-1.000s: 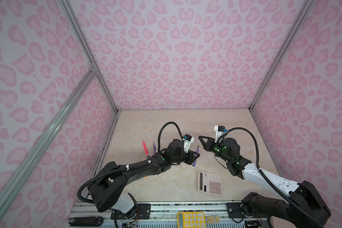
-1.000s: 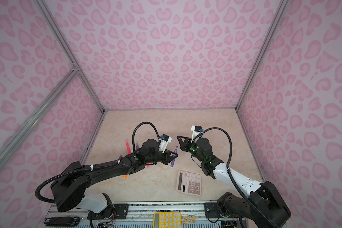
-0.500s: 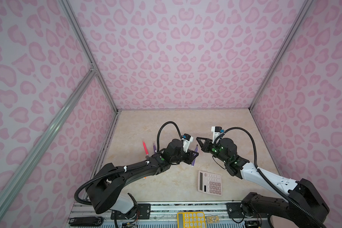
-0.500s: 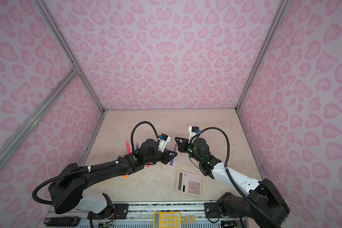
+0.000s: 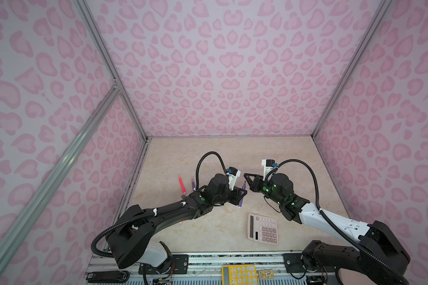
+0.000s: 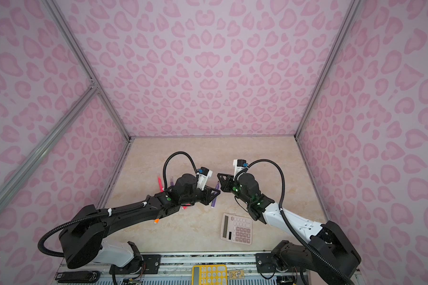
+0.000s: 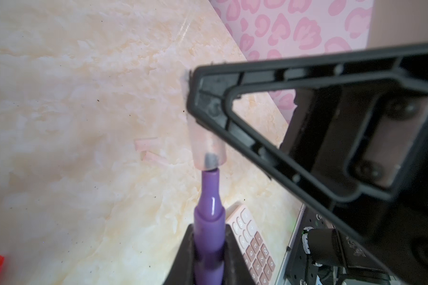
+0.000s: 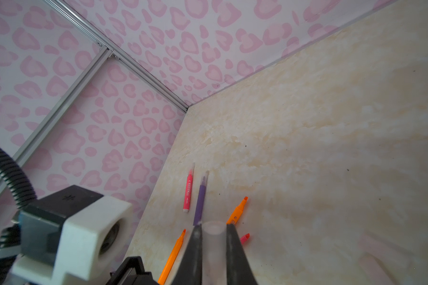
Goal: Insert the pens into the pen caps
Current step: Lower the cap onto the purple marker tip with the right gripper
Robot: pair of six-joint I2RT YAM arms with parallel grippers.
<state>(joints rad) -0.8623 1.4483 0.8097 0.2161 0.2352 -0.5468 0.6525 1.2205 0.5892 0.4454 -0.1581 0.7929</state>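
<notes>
My left gripper [image 7: 209, 246] is shut on a purple pen [image 7: 209, 212], tip pointing away from it; in both top views this pen [image 5: 241, 197] [image 6: 214, 198] hangs mid-table. My right gripper [image 8: 213, 228] is shut on a clear pen cap [image 8: 213, 238]. In the left wrist view the cap [image 7: 208, 145] sits at the pen's dark nib, which is just inside its mouth. The grippers [image 5: 242, 193] [image 5: 245, 175] meet tip to tip. Loose pens lie at the left: two pink [image 8: 188, 192], one purple [image 8: 200, 197], two orange [image 8: 237, 211] [image 8: 173, 256].
Two loose clear caps [image 7: 146, 143] [image 7: 155, 158] lie on the beige surface. A pink calculator [image 5: 263, 228] lies near the front, right of centre. A yellow calculator [image 5: 239, 275] rests on the front rail. Pink patterned walls enclose three sides.
My right gripper has moved left with the cap, closing the gap to the purple pen's tip. The left gripper has shifted slightly left.
</notes>
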